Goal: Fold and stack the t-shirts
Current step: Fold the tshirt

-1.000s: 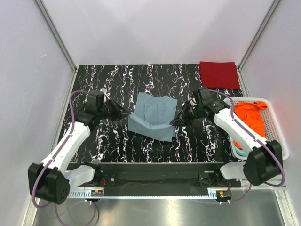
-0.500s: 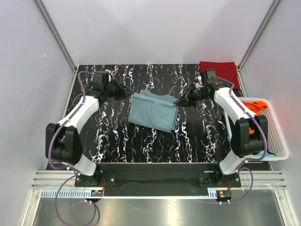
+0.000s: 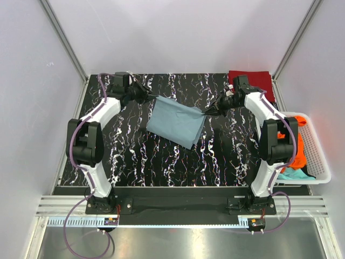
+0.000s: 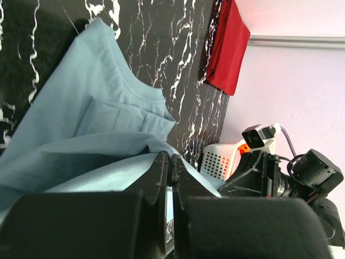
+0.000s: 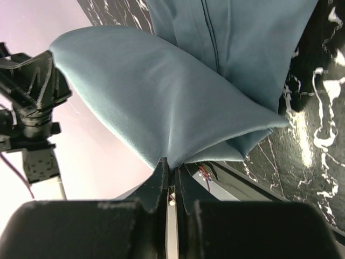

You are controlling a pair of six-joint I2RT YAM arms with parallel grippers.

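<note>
At ten o'clock on the black marbled tabletop [image 3: 135, 154], the left gripper [image 3: 153, 97] is clenched on one upper corner of the grey-blue t-shirt [image 3: 175, 123]. The shirt is stretched between the two arms over the middle of the tabletop. At two o'clock the right gripper [image 3: 207, 111] pinches the opposite corner. Whether the shirt's lower edge rests on the tabletop is hard to tell.

The folded dark red t-shirt [image 3: 254, 84] lies at one o'clock in the far corner, partly behind the right arm. At four o'clock the white basket [image 3: 318, 156] holds the orange t-shirt [image 3: 296, 147] and the teal t-shirt [image 3: 294, 174], both partly hidden by that arm.
</note>
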